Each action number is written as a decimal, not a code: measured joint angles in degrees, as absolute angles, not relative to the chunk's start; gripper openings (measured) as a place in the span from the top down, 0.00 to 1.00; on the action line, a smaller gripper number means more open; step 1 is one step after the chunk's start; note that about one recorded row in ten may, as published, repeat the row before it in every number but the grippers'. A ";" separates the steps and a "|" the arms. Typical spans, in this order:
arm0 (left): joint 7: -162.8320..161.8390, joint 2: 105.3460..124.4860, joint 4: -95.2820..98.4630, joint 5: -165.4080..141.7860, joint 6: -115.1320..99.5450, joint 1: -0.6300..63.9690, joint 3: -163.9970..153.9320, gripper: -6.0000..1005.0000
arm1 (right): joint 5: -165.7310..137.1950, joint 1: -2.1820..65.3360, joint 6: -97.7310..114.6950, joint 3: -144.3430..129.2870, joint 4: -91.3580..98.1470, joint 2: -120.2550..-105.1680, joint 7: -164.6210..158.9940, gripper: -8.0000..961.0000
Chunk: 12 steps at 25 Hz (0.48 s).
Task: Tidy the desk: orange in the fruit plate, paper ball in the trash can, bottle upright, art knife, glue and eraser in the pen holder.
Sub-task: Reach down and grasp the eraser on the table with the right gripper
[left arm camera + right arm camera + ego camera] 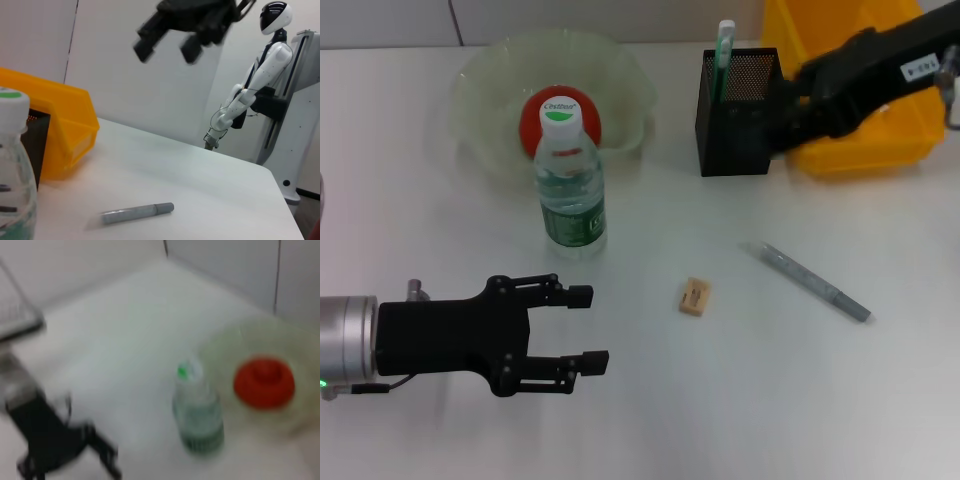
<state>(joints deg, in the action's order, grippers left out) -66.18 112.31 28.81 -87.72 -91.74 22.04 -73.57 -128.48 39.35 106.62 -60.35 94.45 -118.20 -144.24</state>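
The eraser [695,297] is being left just beyond the spread left claw [582,328]; the right claw, unreadable, is moving by the pen holder [735,112].

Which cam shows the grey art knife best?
Head view: the art knife lies whole and unblocked on the desk, to the right of the eraser. The left wrist view also catches it whole, but low and at a shallow angle. The right wrist view does not show it.
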 joint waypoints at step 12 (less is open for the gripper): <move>-66.98 112.86 28.82 -89.22 -91.98 22.55 -73.43 0.22 | -143.77 49.65 103.22 -80.29 76.72 -119.39 -149.49 0.27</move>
<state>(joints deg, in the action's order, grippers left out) -66.98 112.86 28.82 -89.22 -91.98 22.55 -73.43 -143.77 49.65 103.22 -80.29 76.72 -119.39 -149.49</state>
